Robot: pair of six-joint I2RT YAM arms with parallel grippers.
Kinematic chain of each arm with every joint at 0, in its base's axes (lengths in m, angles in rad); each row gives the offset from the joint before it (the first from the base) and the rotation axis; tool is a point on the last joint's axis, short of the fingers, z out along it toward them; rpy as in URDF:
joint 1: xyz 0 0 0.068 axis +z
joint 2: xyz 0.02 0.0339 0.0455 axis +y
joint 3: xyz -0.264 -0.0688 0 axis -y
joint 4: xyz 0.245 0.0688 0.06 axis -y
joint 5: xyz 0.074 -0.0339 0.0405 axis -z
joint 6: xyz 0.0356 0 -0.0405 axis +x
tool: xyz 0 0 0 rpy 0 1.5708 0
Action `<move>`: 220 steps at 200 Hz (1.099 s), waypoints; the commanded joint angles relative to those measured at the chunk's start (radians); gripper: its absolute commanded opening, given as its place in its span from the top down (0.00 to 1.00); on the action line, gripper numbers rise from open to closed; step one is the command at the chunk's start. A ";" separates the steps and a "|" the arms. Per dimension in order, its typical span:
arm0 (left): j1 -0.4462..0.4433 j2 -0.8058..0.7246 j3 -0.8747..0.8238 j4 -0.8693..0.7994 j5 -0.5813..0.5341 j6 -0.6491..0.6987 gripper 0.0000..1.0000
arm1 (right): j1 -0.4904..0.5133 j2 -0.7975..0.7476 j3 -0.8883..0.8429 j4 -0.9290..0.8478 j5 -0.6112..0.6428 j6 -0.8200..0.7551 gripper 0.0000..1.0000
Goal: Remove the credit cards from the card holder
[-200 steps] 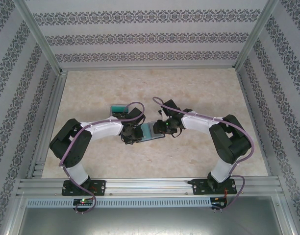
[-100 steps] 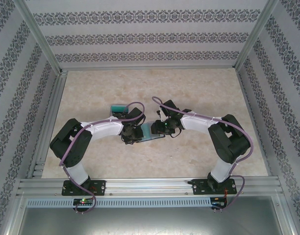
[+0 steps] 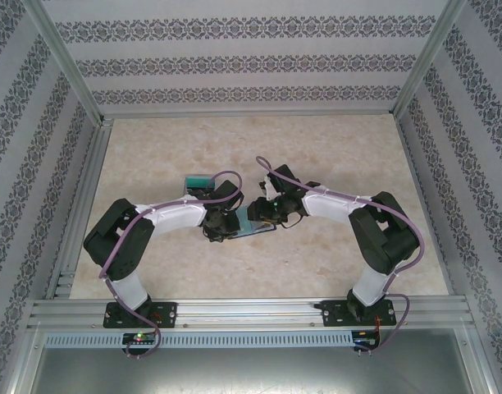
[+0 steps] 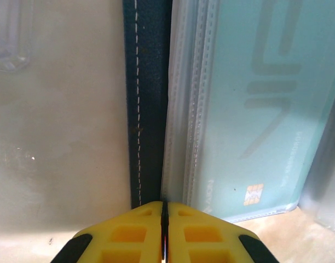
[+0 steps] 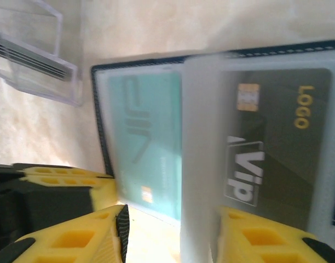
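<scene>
Card holder (image 4: 147,109) lies open; left end effector (image 4: 165,205) pinches its edge, right end effector (image 5: 173,230) part-open, apparently straddling a pocket (image 5: 200,164).

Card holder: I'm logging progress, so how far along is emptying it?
Done: the holder lies open. In hand: the shut left hand sits at its edge, and the open right hand straddles the clear sleeve that covers the dark card. Left: that card and the teal card are both in their pockets, so neither is out yet.
</scene>
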 commanded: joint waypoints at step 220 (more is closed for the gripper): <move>-0.014 -0.097 0.110 -0.024 0.005 -0.020 0.86 | -0.087 -0.032 0.006 -0.079 0.074 -0.091 0.65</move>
